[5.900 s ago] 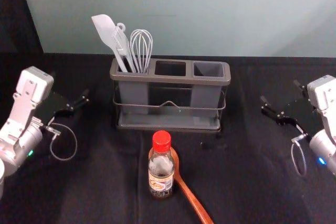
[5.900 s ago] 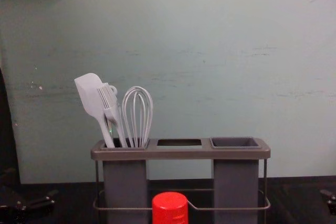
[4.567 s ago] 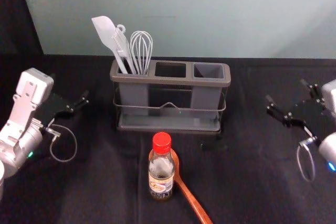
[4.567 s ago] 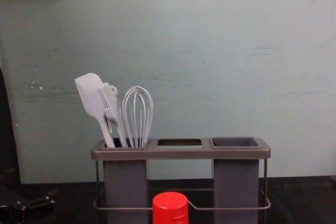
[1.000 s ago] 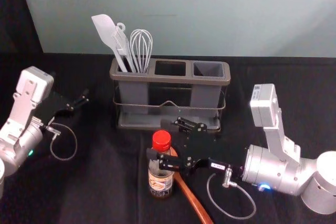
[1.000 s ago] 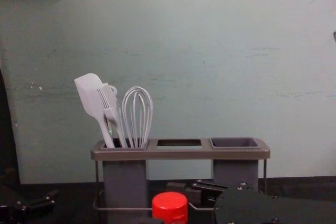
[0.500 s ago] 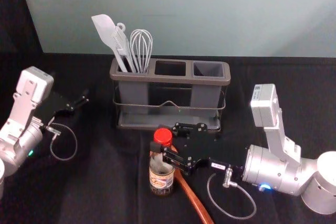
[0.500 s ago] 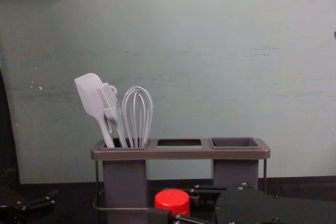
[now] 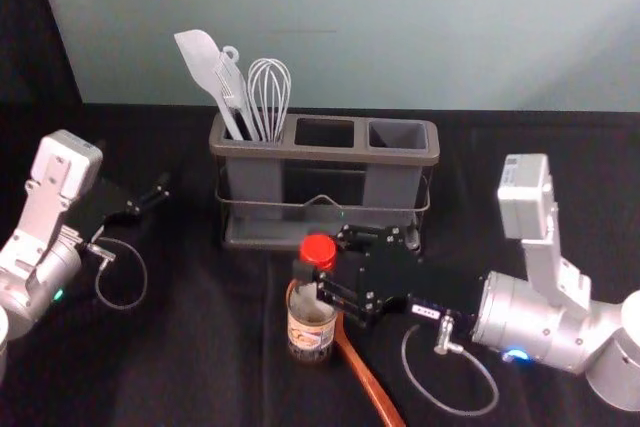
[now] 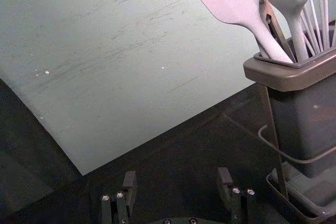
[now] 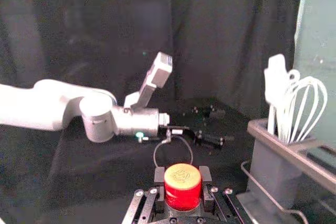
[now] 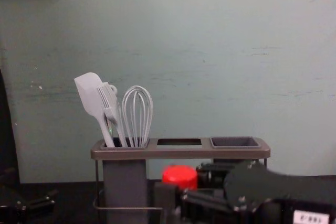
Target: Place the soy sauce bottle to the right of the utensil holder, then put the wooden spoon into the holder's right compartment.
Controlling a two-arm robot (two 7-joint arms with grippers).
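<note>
Red cap (image 9: 319,248) up top, carry it level

Right gripper (image 11: 182,178) has the soy sauce bottle (image 9: 311,335) pinched up high, in front of the utensil holder (image 9: 285,150). I'd clear the wooden spoon (image 9: 370,377), swing wide right, land it flat, then release. Left gripper (image 10: 177,184)'s parked off left, fingers spread.

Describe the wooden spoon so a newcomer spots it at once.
Start at the grey utensil holder. Nearer the robot is the red-capped bottle; the wooden spoon slants out from behind it, handle running nearer and rightward. Its reddish-brown wood sets it apart from the holder's pale utensils.
</note>
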